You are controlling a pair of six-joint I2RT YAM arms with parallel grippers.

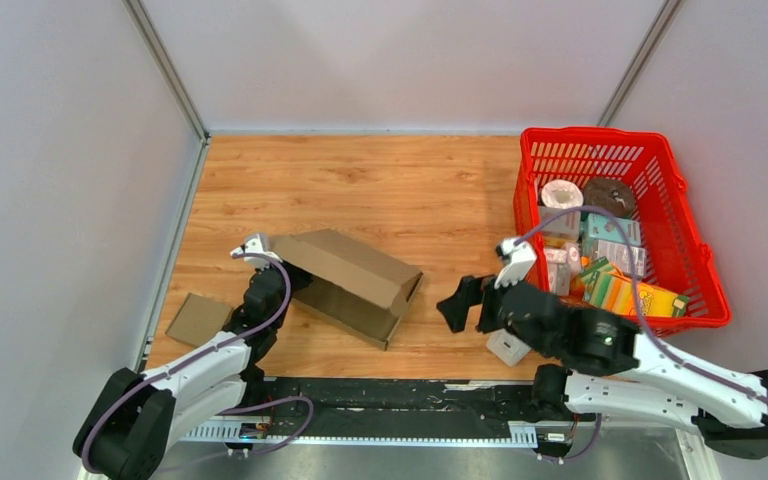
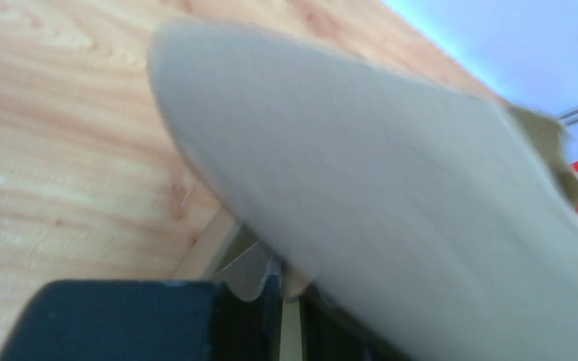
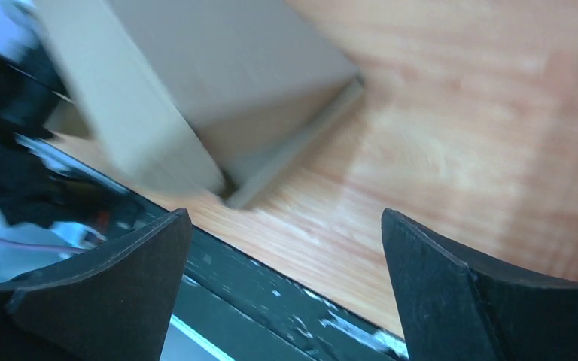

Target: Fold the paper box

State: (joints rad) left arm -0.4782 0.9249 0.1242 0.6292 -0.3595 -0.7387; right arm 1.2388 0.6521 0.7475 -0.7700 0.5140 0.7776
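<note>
Gaping empty in wrist view, right claw [image 3: 284, 219], left claw [image 1: 265, 265] at paper box [image 1: 355, 270] overhead, grip unclear

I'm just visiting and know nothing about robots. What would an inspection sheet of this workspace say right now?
Surface: wooden table, black rail along its near edge.
Job's things: paper box, partly folded, one panel raised, left of centre.
Clutter: loose cardboard piece near the left edge; red basket of small packets on the right; small white block under the right arm.
Grippers: left gripper at the box's left end, grip unclear; right gripper open, empty, apart from the box.
Cables: purple cables along both arms, one arcing over the basket.
Surroundings: grey walls with metal posts.
</note>
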